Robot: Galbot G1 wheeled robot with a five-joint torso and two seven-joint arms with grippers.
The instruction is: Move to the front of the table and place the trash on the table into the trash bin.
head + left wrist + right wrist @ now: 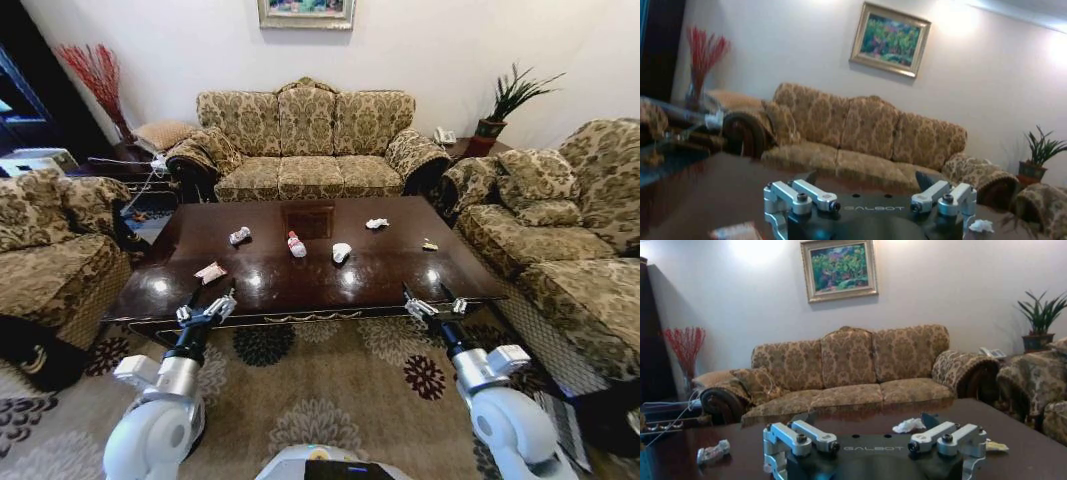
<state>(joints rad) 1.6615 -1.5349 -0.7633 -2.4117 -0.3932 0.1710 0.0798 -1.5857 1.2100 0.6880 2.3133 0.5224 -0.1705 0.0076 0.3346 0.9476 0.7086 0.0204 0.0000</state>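
Note:
The table [300,285] is a glossy dark brown coffee table right in front of me. The trash lies scattered on it: a pinkish wrapper [210,272], a clear bottle [240,236], a red-capped bottle [296,244], two white paper wads [341,252] [376,223] and a yellowish scrap [429,244]. My left gripper [207,305] [867,180] hangs open at the near edge, close to the wrapper [737,231]. My right gripper [435,303] [865,419] is open over the near right edge, holding nothing. The trash bin is out of view.
Patterned sofas ring the table: one behind it [305,145], one on the left [50,250], one on the right [560,240]. A floral carpet [330,390] lies under me. A black object [35,355] sits on the floor at lower left.

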